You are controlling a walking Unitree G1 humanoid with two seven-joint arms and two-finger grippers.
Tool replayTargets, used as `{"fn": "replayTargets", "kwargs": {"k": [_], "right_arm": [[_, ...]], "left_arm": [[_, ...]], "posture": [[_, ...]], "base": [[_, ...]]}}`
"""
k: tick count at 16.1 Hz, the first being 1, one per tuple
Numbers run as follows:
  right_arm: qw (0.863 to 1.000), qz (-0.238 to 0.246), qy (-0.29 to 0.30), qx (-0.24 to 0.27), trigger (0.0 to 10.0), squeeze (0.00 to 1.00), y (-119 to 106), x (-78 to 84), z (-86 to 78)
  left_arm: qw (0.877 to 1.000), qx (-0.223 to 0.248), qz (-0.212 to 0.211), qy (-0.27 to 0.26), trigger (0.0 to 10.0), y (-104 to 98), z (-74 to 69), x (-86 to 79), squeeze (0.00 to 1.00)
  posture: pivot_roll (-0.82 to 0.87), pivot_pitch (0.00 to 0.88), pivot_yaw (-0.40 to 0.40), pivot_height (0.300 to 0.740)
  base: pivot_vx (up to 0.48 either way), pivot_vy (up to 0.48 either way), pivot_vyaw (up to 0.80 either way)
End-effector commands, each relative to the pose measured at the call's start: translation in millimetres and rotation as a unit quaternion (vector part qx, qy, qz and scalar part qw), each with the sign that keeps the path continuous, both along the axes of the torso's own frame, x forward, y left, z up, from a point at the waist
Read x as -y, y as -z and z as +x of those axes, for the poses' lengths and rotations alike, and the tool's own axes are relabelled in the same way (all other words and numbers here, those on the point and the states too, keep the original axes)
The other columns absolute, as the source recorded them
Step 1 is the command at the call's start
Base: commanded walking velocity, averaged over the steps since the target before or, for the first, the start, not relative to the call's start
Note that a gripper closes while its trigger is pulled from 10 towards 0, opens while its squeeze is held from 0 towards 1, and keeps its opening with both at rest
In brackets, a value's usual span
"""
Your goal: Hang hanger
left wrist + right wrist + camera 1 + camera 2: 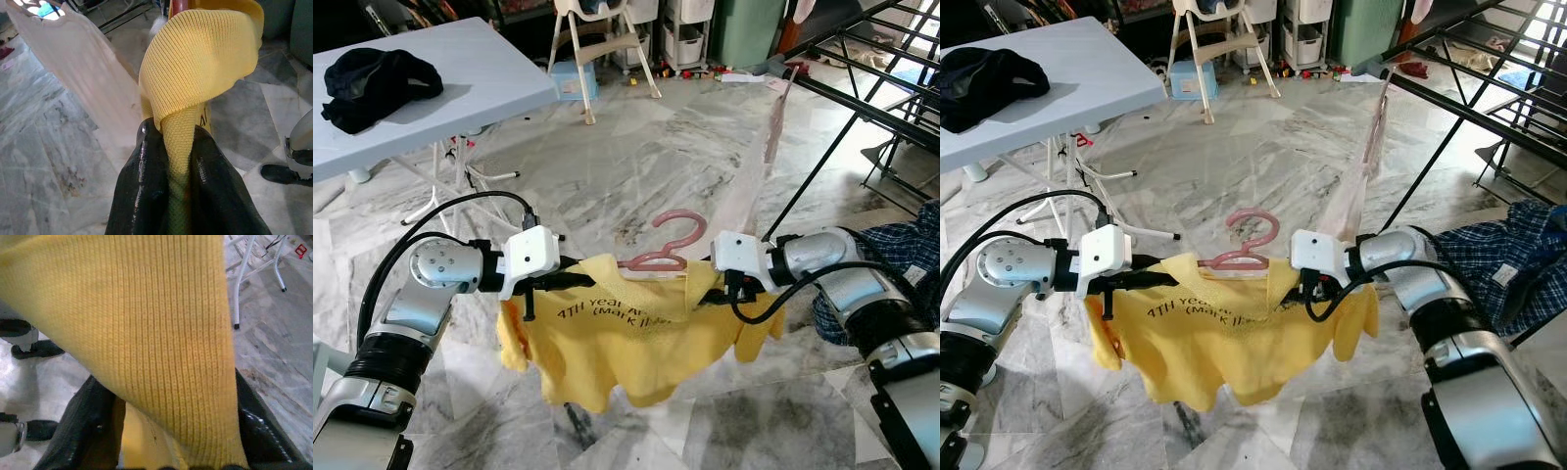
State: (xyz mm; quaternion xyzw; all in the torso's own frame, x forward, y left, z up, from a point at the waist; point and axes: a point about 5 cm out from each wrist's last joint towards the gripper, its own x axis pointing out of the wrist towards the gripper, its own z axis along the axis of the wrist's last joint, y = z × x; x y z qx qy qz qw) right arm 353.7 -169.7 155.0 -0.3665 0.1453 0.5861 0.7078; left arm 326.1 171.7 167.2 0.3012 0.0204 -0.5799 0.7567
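Item: pink plastic hanger (668, 245) carrying a yellow knit T-shirt with dark printed lettering (626, 338), held in the air over the marble floor (636, 166), between our two pincers. Our left pincer (570, 277) is pinching the shirt's shoulder, fingers (146, 196) pressed together on a fold of knit. Our right pincer (713, 294) takes the opposite shoulder; cloth drapes over its fingers (78, 431), so we cannot tell how they stand. The hook rises midway between the pincers, free. Beyond our right pincer stands a black metal drying rack (862, 69); beyond our left, a white folding worktop (450, 69) bearing dark clothing (377, 83)

Handling, in our judgement: light load; hanger stiff, shirt soft and prone to sliding off. Best held at the shoulders, hook clear
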Motion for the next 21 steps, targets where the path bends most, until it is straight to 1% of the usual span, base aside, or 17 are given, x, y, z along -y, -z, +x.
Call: {"fn": "replayTargets", "kwargs": {"k": [1, 5, 14, 16, 18, 19, 20, 21], "right_arm": [[1.000, -0.012, -0.017, -0.007, 0.0, 0.00, -2.6, -3.3, 1.1], [0.999, -0.023, -0.033, -0.032, 0.0, 0.00, -0.1, -1.8, -1.2], [0.998, -0.014, -0.044, -0.050, 0.0, 0.00, 2.8, -1.7, -4.6], [0.997, -0.003, -0.046, -0.061, 0.0, 0.00, 3.1, -3.7, -4.9], [0.996, -0.010, -0.057, -0.066, 0.0, 0.00, 2.3, -4.7, -5.5], [0.996, -0.002, -0.061, -0.065, 0.0, 0.00, 0.0, -6.4, -5.3], [0.997, 0.039, -0.051, -0.038, 0.0, 0.00, -9.0, -13.1, -0.9], [0.997, 0.060, -0.045, -0.011, 0.0, 0.00, -15.7, -16.4, 2.2]], "left_arm": [[1.000, 0.015, -0.004, 0.012, 0.0, -5.7, -1.7, 3.5, 0.00], [1.000, 0.013, -0.004, 0.016, 0.0, -4.3, -2.3, 5.7, 0.00], [1.000, 0.018, -0.001, 0.019, 0.0, -3.0, -1.0, 9.2, 0.00], [1.000, 0.022, -0.003, 0.010, 0.0, -5.8, 4.5, 8.3, 0.00], [1.000, 0.027, 0.000, 0.004, 0.0, -7.4, 8.3, 7.6, 0.00], [0.999, 0.033, -0.002, 0.000, 0.0, -8.4, 9.3, 7.6, 0.00], [0.999, 0.052, -0.008, -0.008, 0.0, -11.1, 11.5, 8.1, 0.00], [0.998, 0.065, -0.013, -0.015, 0.0, -14.3, 14.0, 7.9, 0.00]], "posture": [[-0.12, 0.072, 0.033, 0.740], [-0.12, 0.072, 0.031, 0.740], [-0.13, 0.068, 0.030, 0.740], [-0.13, 0.070, 0.030, 0.740], [-0.13, 0.081, 0.036, 0.740], [-0.13, 0.081, 0.040, 0.740], [-0.13, 0.080, 0.040, 0.740], [-0.13, 0.077, 0.041, 0.740]], "base": [[0.000, 0.000, 0.00], [0.000, 0.000, 0.00], [0.000, 0.000, 0.00], [0.000, 0.000, 0.00], [0.000, 0.000, 0.00], [0.000, 0.000, 0.00], [0.000, 0.000, 0.00], [0.000, 0.000, 0.00]]}}
